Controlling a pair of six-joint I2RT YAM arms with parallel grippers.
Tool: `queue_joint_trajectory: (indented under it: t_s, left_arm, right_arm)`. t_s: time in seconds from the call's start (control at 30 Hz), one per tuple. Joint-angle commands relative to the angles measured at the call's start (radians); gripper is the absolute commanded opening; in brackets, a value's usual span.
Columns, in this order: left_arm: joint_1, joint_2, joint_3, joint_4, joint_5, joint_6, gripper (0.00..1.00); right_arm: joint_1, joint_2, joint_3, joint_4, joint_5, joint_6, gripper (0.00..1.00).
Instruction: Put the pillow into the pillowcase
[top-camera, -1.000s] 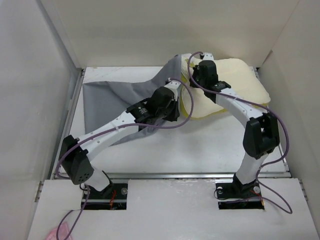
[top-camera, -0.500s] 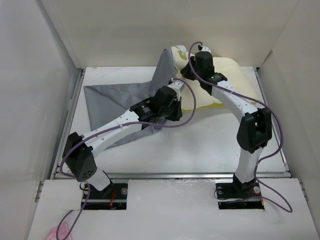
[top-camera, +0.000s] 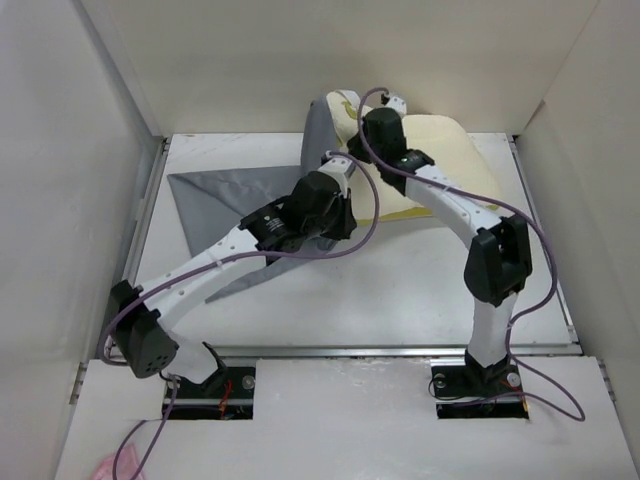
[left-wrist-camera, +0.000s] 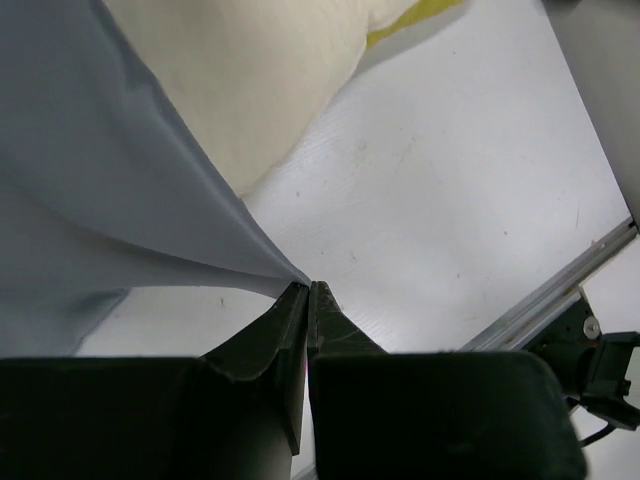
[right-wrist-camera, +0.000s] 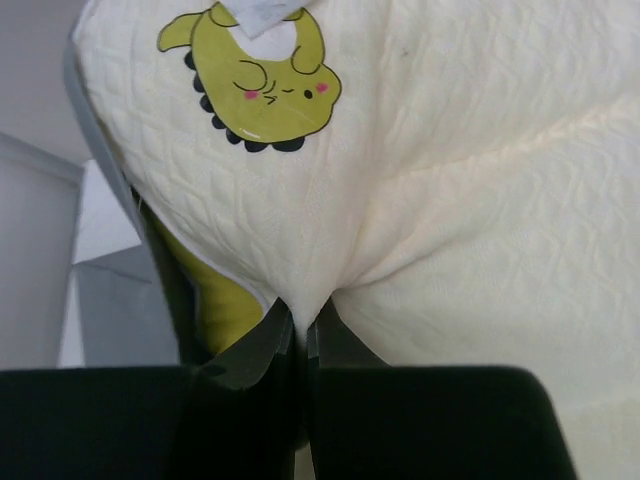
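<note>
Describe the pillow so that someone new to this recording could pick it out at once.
On the white table, look to the far side, right of centre. The pillow lies there, its left end pinched by the right gripper. Unlike the thin grey pillowcase to its left, it is thick, cream and quilted, with a yellow cartoon mark.

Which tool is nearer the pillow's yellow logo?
Right. The right tool pinches the pillow close to the logo; the left tool grips the pillowcase edge, beside the pillow.
</note>
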Motion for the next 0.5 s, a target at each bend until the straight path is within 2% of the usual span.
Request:
queue_joint_trajectory:
  t_s: [0.0,0.07,0.2,0.3,0.4,0.47]
  left_arm:
    - [-0.006,-0.130,0.016,-0.001,-0.090,-0.029,0.00]
    - [-0.006,-0.155,0.048,-0.017,-0.194,-0.029,0.00]
    - [0.062,-0.175,0.123,-0.041,-0.257,-0.029,0.00]
    - [0.085,-0.185,0.148,-0.051,-0.306,-0.019,0.00]
    - [0.116,-0.185,0.159,-0.062,-0.361,-0.009,0.00]
    - [0.139,-0.185,0.171,-0.082,-0.372,0.001,0.00]
  right_arm:
    - [0.142,-0.017,-0.081,0.094,0.331,-0.016,0.00]
    - [0.196,-0.017,-0.141,0.079,0.398,-0.016,0.00]
    - [0.263,0.003,-0.270,0.016,0.344,0.031,0.00]
    - [0.264,-0.009,-0.379,-0.033,0.370,0.094,0.00]
    - [0.264,-0.063,-0.425,-0.139,0.465,0.145,0.00]
    - [0.264,-0.123,-0.507,-0.152,0.447,0.154,0.00]
